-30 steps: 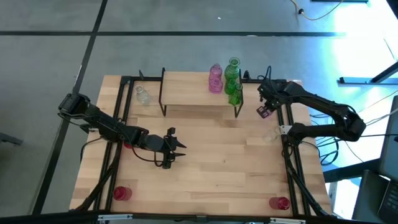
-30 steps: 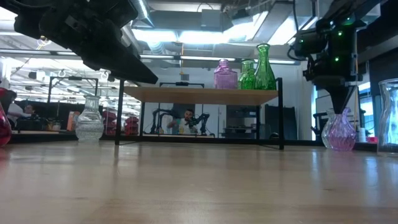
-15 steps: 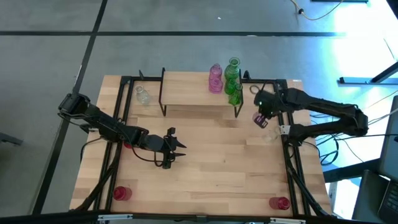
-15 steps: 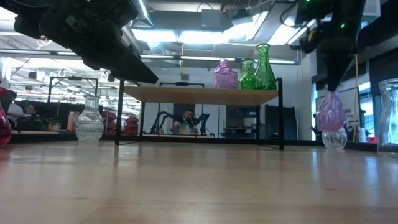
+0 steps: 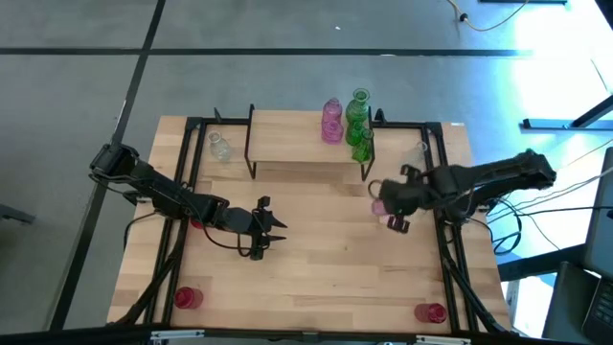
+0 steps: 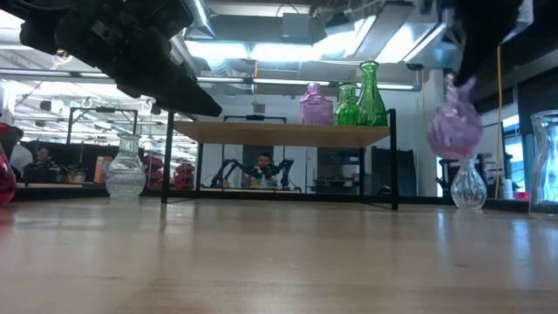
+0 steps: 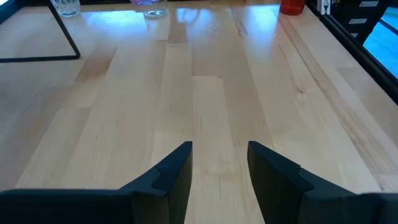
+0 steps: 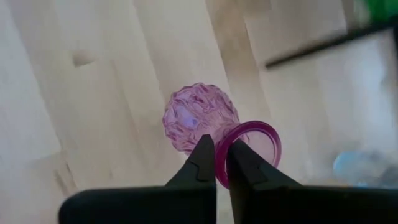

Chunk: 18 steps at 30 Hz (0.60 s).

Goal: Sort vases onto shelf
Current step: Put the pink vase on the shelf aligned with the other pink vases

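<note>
free: shelf point(image 5: 287, 129) left half bare | blocked: right end, pink vase point(image 5: 331, 121), green vases point(image 5: 359, 125)

Lighting was bright and uneven. In the low view, ceiling strip lights point(image 6: 261, 51) glared, and the near bench point(image 6: 279, 270) surface was out of focus. The raised pink vase point(image 6: 454, 126) showed motion blur. The high view carried blue-white glare on the floor point(image 5: 536, 57) at right. The right wrist view was soft behind the fingers point(image 8: 200, 163).
</note>
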Each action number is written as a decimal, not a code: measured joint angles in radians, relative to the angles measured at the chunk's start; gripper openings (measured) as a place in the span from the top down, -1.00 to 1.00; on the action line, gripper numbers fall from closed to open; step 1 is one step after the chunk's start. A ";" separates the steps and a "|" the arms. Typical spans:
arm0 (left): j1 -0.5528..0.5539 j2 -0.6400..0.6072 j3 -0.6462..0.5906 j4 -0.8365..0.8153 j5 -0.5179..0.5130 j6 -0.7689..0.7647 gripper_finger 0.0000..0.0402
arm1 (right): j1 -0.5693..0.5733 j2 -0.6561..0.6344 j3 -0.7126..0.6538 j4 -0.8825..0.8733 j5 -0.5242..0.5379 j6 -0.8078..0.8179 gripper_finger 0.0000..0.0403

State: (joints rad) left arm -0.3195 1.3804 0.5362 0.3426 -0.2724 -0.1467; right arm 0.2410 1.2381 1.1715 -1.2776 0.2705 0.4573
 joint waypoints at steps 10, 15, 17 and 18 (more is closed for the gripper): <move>0.000 0.000 0.000 0.003 0.000 0.000 0.27 | 0.051 0.284 0.352 -0.025 0.098 -0.260 1.00; 0.000 0.000 0.000 0.002 0.000 0.000 0.27 | 0.022 0.397 0.527 -0.051 0.132 -0.450 1.00; 0.000 0.000 0.000 0.003 0.000 0.000 0.27 | 0.004 0.438 0.602 -0.071 0.144 -0.518 1.00; 0.000 0.000 0.000 0.002 0.000 0.000 0.27 | -0.007 0.457 0.638 -0.085 0.150 -0.551 1.00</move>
State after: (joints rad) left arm -0.3195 1.3808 0.5365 0.3450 -0.2724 -0.1471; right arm 0.2336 1.6955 1.8090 -1.3631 0.4209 -0.0940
